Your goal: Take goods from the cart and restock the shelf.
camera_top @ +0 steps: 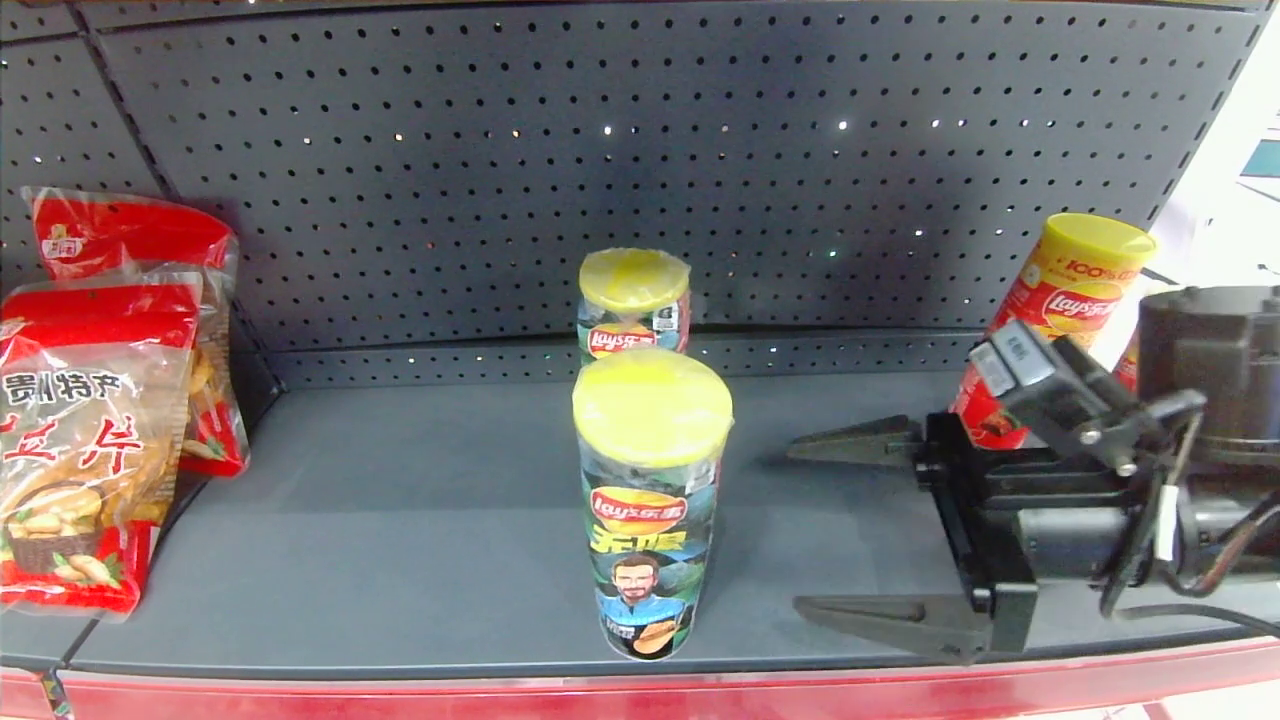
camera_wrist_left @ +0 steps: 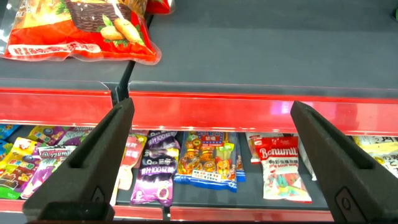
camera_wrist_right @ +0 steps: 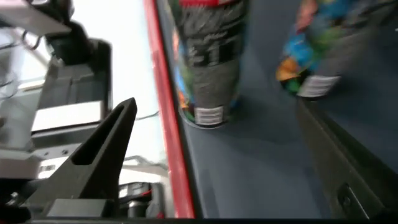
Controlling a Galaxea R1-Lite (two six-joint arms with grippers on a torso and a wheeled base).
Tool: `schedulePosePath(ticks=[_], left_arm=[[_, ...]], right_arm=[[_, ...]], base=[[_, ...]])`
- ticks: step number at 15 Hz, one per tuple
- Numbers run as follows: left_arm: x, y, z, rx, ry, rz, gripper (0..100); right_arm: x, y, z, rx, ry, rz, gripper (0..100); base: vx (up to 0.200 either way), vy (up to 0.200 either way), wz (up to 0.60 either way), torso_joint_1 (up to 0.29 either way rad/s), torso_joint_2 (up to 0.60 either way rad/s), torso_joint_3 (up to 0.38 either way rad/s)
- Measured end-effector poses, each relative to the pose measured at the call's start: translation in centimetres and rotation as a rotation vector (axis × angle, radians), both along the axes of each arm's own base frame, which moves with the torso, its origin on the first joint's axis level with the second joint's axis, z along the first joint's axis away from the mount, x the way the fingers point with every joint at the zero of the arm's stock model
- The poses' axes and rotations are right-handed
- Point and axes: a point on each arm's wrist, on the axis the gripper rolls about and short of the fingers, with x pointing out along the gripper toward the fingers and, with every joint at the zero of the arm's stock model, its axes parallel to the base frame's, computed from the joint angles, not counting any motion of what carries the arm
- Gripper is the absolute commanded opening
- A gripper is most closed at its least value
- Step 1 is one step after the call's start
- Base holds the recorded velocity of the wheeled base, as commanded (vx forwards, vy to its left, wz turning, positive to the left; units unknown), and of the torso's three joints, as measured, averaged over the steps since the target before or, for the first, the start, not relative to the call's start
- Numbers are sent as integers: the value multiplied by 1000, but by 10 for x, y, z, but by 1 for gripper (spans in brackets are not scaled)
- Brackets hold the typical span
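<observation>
Two chip cans with yellow lids stand upright mid-shelf, one behind the other: the front can (camera_top: 650, 500) near the shelf's front edge, the back can (camera_top: 633, 305) by the pegboard. My right gripper (camera_top: 798, 528) is open, just right of the front can, with its fingers pointing at it and nothing between them. In the right wrist view the front can (camera_wrist_right: 208, 62) and the back can (camera_wrist_right: 317, 56) lie just beyond that open gripper (camera_wrist_right: 214, 106). My left gripper (camera_wrist_left: 212, 106) is open and empty, below the shelf's red front edge (camera_wrist_left: 249, 112).
A red chip can (camera_top: 1070, 300) with a yellow lid stands upright at the shelf's right end, behind my right wrist. Snack bags (camera_top: 90, 420) fill the shelf's left end. Bare shelf floor (camera_top: 400, 500) lies between bags and cans. Packets (camera_wrist_left: 205, 158) line the lower shelf.
</observation>
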Motion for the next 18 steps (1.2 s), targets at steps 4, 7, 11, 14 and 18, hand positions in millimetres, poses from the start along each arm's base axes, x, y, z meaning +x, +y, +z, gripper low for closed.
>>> schedulePosePath(ticks=[4,7,11,14,18], left_arm=[[0,0,0,0,0,0,100],[0,0,0,0,0,0,100],[0,0,0,0,0,0,100],[0,0,0,0,0,0,100],[0,0,0,0,0,0,100]], right_arm=[[-18,-40,42,89,-162,-139,100],[-49,-65,73,174,-267,-234,100],[-108,-97,100,335,-361,-413,100],[-149,-116,97,429,-415,-582,100],[-171,-126,47,491,-446,-792,100]], base=[[0,0,0,0,0,0],[0,0,0,0,0,0],[0,0,0,0,0,0],[0,0,0,0,0,0],[0,0,0,0,0,0]])
